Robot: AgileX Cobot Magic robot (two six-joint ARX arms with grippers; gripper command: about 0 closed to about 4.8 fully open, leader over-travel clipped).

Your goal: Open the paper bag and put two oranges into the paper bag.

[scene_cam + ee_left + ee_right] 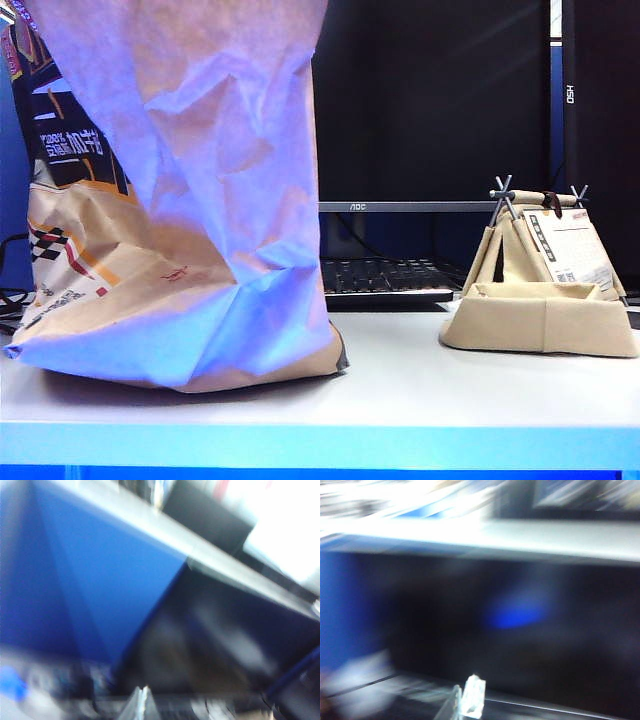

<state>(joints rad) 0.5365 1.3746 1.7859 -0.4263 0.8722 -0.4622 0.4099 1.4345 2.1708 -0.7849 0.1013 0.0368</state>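
While the paper bag (180, 200) stands apart, left fingers (142, 702) and right fingers (465, 700) are clenched empty.

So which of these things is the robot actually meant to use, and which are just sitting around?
For the job:
- paper bag, standing on the table's left
- oranges: none in view

Just there:
- beige fabric tray
- keyboard
- monitor
- table
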